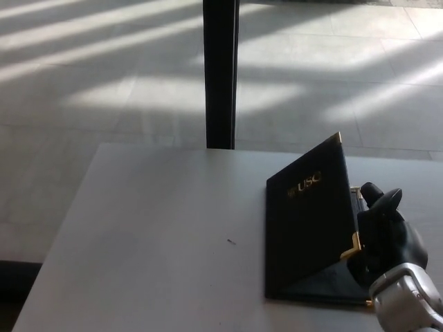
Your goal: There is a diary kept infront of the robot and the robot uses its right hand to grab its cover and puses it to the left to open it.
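Observation:
A dark diary with gold corners and gold lettering lies on the right part of the grey table. Its cover stands tilted up, hinged along its left edge, and the free right edge is raised high. My right hand comes in from the lower right and is pressed against that raised edge near the lower gold corner, holding the cover. Below the cover, the dark inside of the diary shows in shadow. My left hand is out of the picture.
A black post rises from the floor just behind the table's far edge. A tiny speck lies on the table left of the diary. Tiled floor with sun stripes lies beyond the table.

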